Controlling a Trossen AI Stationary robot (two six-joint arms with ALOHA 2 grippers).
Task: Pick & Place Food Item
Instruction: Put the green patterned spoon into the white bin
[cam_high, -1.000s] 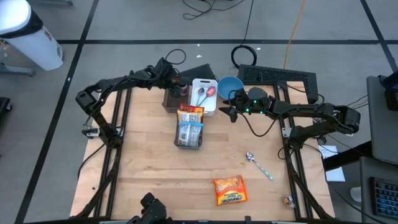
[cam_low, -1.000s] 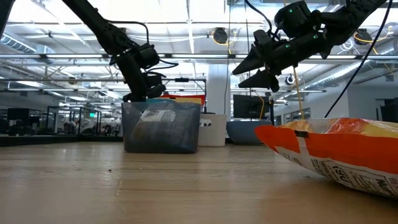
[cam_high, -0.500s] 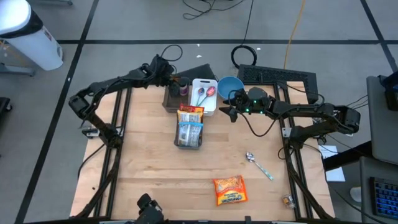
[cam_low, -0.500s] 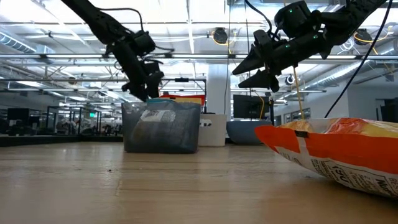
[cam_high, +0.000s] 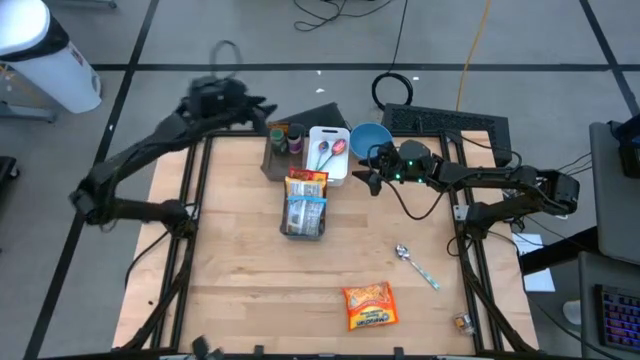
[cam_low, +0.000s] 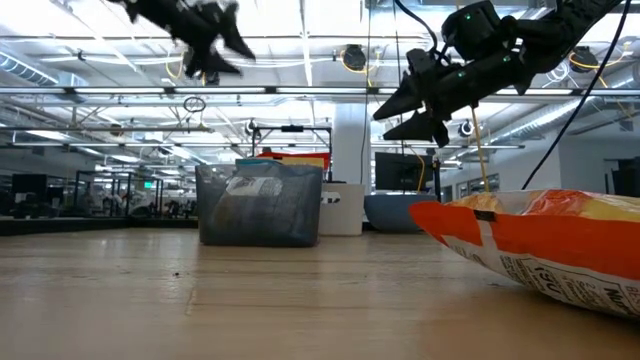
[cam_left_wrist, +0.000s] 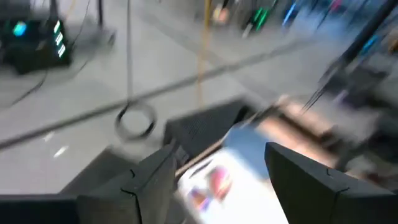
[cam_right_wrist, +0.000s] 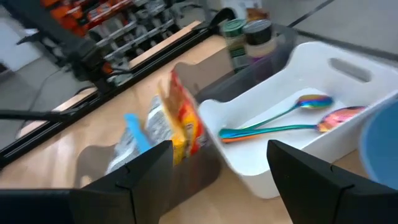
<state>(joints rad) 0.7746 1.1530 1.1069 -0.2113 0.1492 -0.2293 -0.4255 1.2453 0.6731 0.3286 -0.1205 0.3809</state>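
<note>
High view, straight down on the pale wooden table (cam_high: 240, 270). Left arm stretched long, elbow out beyond the table's left edge, forearm angling up to the far left corner; left gripper (cam_high: 255, 103) blurred, just past the far edge, fingers (cam_left_wrist: 149, 180) spread apart with nothing between them. Seen high up in the low view, well above everything on the table. Right arm reaching in from the right side, bent at the elbow by the frame rail; right gripper (cam_high: 367, 172) hovering just beside the round blue bowl (cam_high: 369, 135) and the white rectangular plastic tray (cam_high: 329, 152), fingers (cam_right_wrist: 140, 171) parted and empty, tips pointed toward the tray. Two iridescent metal spoons (cam_right_wrist: 273, 127) lying in that tray. Next to it, a dark brown box (cam_high: 281, 148) with small jars. In front of the tray, a translucent grey bin (cam_high: 303, 218) holding upright snack packets, red-and-yellow one (cam_high: 306, 180) at the far end. Orange snack bag (cam_high: 368, 305) flat on the table near the front edge, well apart from both grippers. Another iridescent spoon with a pale handle (cam_high: 416, 265) lying loose between bag and right rail.
</note>
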